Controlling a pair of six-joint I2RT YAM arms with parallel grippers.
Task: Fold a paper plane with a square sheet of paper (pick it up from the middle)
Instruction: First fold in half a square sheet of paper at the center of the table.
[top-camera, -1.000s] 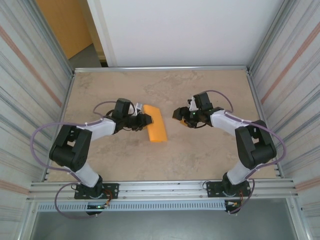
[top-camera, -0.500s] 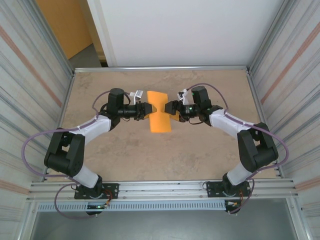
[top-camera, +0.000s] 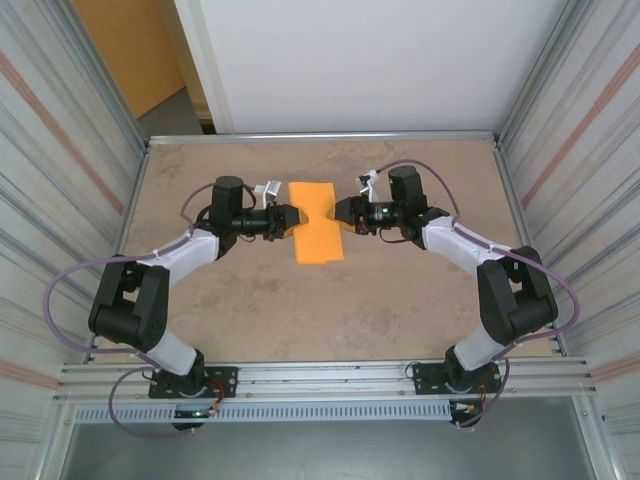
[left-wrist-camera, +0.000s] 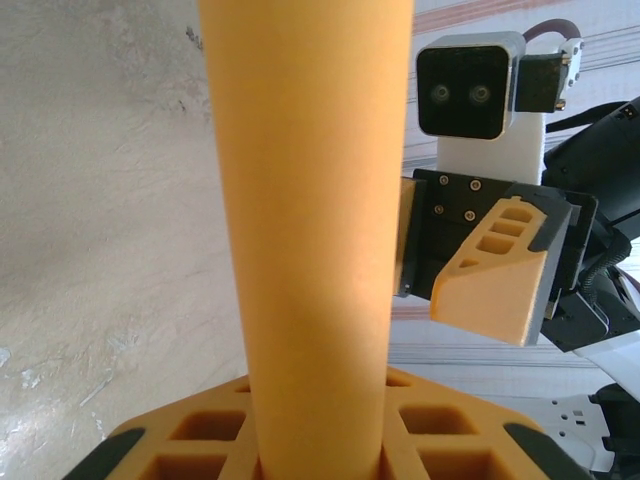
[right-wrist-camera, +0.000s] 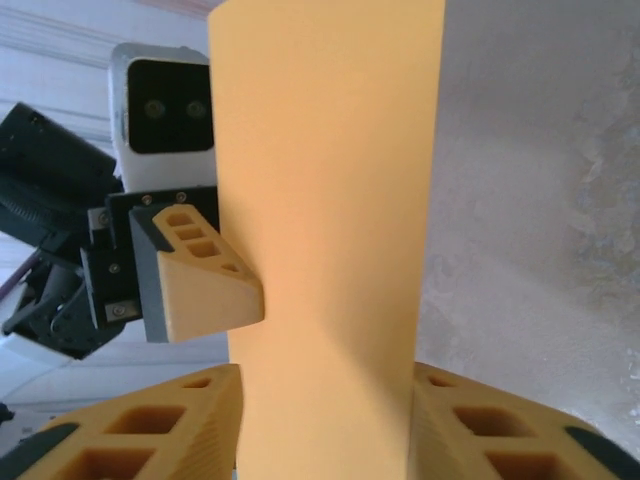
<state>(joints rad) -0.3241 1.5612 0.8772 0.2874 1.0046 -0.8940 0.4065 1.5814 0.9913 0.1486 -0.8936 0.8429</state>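
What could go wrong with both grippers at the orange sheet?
1. The left gripper and right gripper flank opposite edges of the square sheet of paper: any pull apart could tear it.
2. The sheet looks bowed between the right fingers, not flat, so a crease may land crooked.

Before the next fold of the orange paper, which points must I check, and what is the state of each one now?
1. Left gripper shut on the folded orange paper: ok; in the left wrist view the paper rises from between its fingers.
2. Right gripper clamped on the opposite edge: cannot tell; its fingers flank the paper, but a firm grip is not visible.
3. Grippers facing each other across the paper: ok.
4. Paper untorn: ok on the faces that show.
5. Paper lifted off the table: cannot tell.
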